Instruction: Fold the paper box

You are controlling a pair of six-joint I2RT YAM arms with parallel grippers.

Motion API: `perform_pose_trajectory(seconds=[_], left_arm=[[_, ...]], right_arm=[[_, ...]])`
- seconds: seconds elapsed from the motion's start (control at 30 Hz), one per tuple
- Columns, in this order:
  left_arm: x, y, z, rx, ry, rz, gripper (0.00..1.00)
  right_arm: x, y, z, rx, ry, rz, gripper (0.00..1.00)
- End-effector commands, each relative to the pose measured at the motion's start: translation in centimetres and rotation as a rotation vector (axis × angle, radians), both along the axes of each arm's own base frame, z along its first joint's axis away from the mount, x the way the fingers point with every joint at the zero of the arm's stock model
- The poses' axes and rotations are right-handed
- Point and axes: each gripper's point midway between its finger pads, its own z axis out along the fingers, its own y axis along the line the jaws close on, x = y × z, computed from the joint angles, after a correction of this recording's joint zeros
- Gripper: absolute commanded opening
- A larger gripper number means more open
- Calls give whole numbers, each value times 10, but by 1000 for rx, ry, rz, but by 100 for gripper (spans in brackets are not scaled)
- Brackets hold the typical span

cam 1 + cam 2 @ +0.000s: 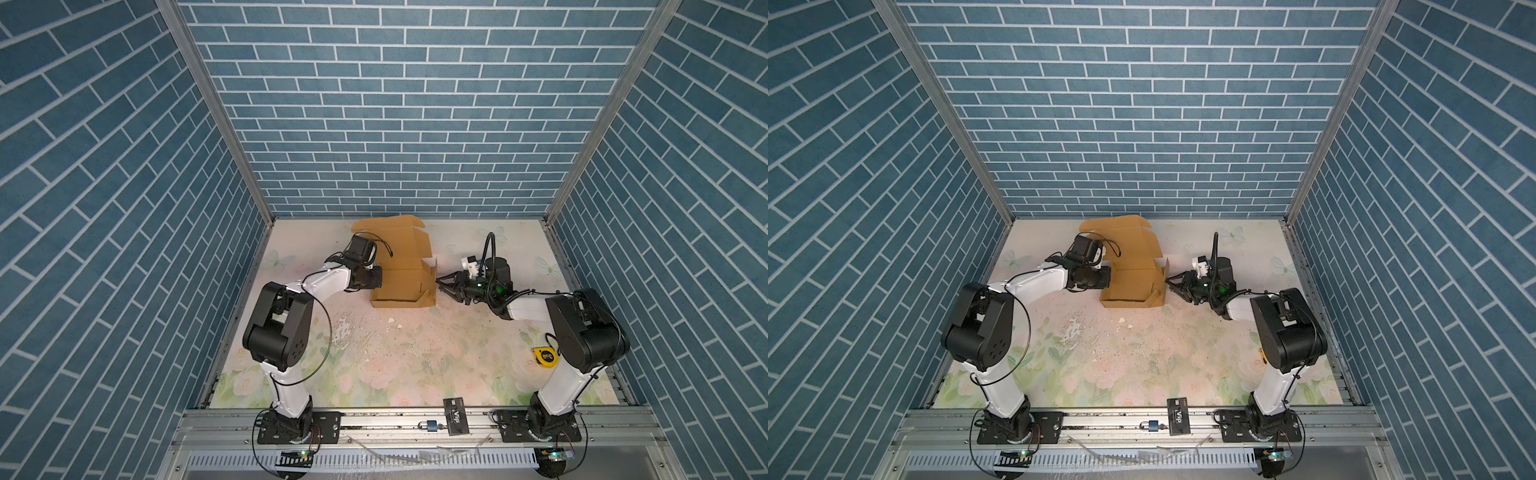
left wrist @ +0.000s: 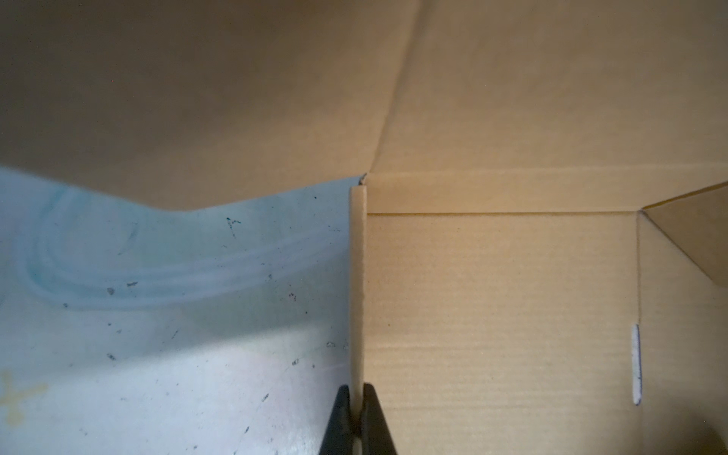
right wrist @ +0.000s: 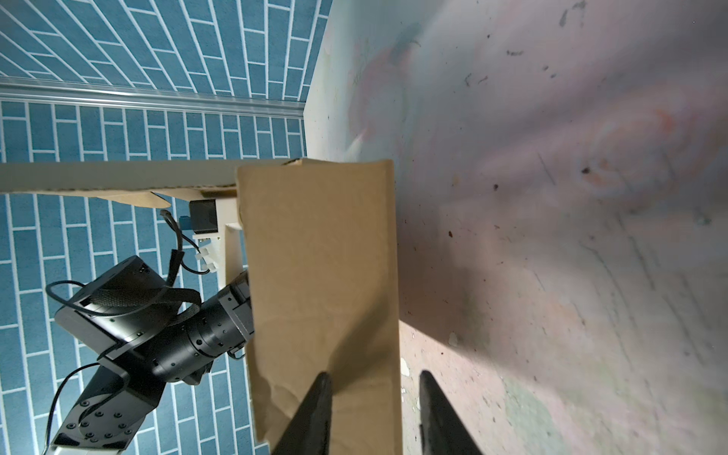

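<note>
ROBOT CELL: A half-folded box (image 1: 401, 286) sits at the far middle of the flower-printed tabletop (image 1: 415, 353). Its lid panel lies open toward the back wall (image 1: 415, 124) in both top views. The left fingers (image 2: 339, 425) are pinched tight on the edge of the box's left wall, with the cardboard sandwiched between them in the left wrist view. The right fingers (image 3: 315, 409) stand partly apart and hold nothing. Their tips are at the outer face of the raised right wall. In the right wrist view, one finger overlaps the cardboard and the other is over bare tabletop. Whether they touch the wall cannot be told. The box's near wall stands upright, and a corner tab leans inward at its right end.
</note>
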Motion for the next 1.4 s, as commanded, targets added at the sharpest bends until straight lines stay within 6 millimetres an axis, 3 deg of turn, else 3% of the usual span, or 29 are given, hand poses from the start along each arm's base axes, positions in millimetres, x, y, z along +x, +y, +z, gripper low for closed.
perform_pose_trajectory(seconds=[0.0, 0.17, 0.6, 0.83, 1.1, 1.37], left_arm=[[-3, -9, 0, -12, -4, -24, 0], [-5, -14, 9, -35, -3, -35, 0], [-6, -10, 1, 30, -1, -25, 1], [-11, -16, -4, 52, 5, -22, 8], [-26, -41, -10, 34, 23, -74, 23], [-31, -45, -12, 24, 34, -82, 29]], right_arm=[[-4, 15, -3, 22, 11, 43, 38], [-2, 23, -5, 63, 20, 31, 38], [-7, 26, -16, -4, 29, 27, 35], [-13, 23, -30, -224, 10, -1, 34], [-12, 44, -38, -253, -2, -5, 34], [-9, 39, -37, -316, -24, -18, 34]])
